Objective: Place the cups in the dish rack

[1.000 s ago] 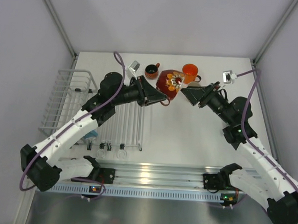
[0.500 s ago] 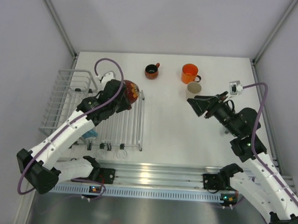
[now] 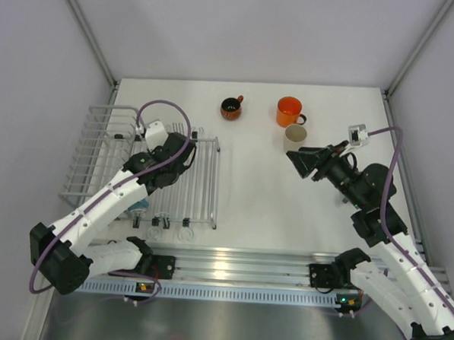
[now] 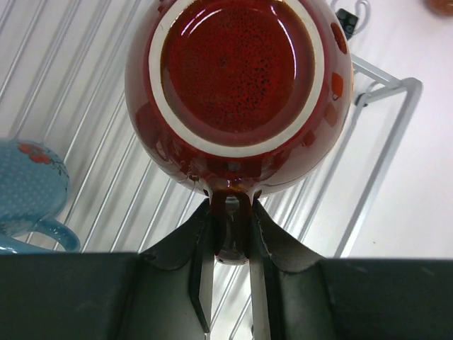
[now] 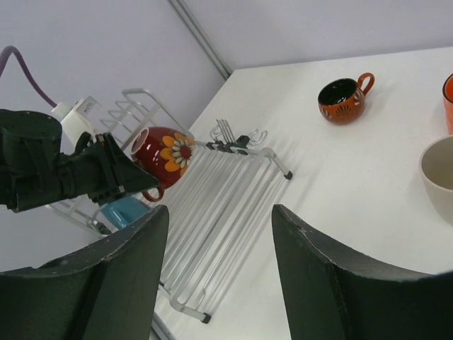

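The left pincer (image 4: 231, 210) is clamped narrowly on the handle (image 4: 232, 237) of the wide red cup (image 4: 237, 71). The cup is held over the low slatted section of the dish rack (image 4: 386, 134), with its base turned back toward the arm. Whether the rim touches the slats cannot be told. Since only the thin handle is gripped, the heavy bowl could be twisted in the grip. If released tilted, it may be rolled across the slats into the grey-blue cup (image 4: 32, 191) lying in the rack just beside. The right pincer (image 5: 219, 216) is partly open and empty, well away from the rack, near the cream cup (image 3: 295, 133), which could be nudged by a careless reach.
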{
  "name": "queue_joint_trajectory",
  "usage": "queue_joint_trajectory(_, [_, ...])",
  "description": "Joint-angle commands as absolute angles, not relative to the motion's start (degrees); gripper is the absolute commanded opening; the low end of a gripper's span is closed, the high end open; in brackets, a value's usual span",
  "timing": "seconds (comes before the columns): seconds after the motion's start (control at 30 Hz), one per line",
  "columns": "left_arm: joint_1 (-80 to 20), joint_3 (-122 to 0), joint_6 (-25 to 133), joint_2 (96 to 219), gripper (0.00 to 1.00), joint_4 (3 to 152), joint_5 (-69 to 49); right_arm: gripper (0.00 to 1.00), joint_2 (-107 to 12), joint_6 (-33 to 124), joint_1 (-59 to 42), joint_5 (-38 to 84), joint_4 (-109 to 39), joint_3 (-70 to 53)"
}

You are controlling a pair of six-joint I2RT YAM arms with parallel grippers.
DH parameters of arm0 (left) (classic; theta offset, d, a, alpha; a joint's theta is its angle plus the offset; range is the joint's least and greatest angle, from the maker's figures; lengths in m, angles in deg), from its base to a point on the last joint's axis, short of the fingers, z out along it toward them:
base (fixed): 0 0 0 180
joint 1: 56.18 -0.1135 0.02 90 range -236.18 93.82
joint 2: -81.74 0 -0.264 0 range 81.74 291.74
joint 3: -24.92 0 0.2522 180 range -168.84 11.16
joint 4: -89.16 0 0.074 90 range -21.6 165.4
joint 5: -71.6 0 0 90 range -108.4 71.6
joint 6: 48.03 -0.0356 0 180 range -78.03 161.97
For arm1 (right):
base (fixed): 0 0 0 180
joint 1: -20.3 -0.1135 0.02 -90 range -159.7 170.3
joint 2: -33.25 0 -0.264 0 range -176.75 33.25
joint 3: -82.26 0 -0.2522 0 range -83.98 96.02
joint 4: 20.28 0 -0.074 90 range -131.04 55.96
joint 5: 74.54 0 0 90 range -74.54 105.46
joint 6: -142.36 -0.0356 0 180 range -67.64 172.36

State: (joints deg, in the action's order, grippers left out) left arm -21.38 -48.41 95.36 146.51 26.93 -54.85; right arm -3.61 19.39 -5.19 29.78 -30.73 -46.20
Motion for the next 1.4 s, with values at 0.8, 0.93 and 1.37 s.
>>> queue_joint_trajectory(0.8, [-33.2,-48.4,112.2,160.1,0.00,30.3,-62.6,0.61,-4.7,25.1,-5.5,26.4,-33.2,-45.8])
queue_joint_trajectory(0.93, [-33.7,-49.0,114.0,163.1,0.00,30.2,-63.8,0.61,-4.6,26.2,-5.5,25.8,-33.6,-45.7])
queue_joint_trajectory(1.37, [-33.7,-51.3,113.0,170.7,0.07,30.1,-67.9,0.61,-3.8,29.0,-5.4,24.4,-35.9,-45.8])
